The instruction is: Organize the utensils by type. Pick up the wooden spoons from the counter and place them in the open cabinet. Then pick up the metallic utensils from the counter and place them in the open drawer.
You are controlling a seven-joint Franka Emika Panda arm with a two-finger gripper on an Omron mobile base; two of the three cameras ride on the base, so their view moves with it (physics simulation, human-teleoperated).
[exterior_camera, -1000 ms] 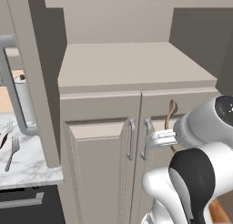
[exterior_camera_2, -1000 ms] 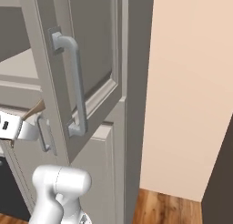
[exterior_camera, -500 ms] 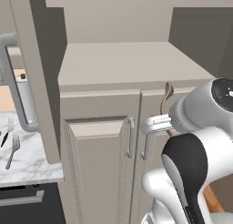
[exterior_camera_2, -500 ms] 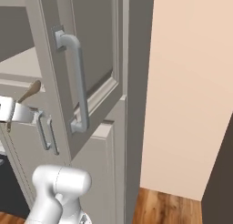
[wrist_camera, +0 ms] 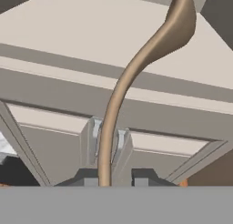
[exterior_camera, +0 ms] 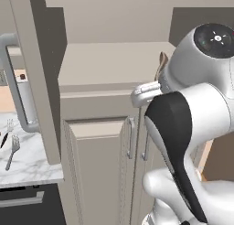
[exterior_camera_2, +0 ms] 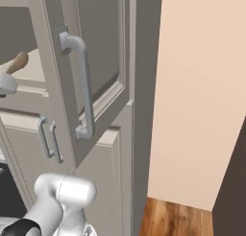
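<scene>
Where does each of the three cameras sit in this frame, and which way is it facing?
Left base view: behind the arm, left side, facing the open cabinet and counter; white arm fills its right.
Right base view: behind-right, facing the cabinet door; an arm joint shows low left.
Hand view: on the hand, looking along the held wooden spoon toward the cabinet shelf.
Shared: both base views show the spoon's bowl at the shelf edge.
</scene>
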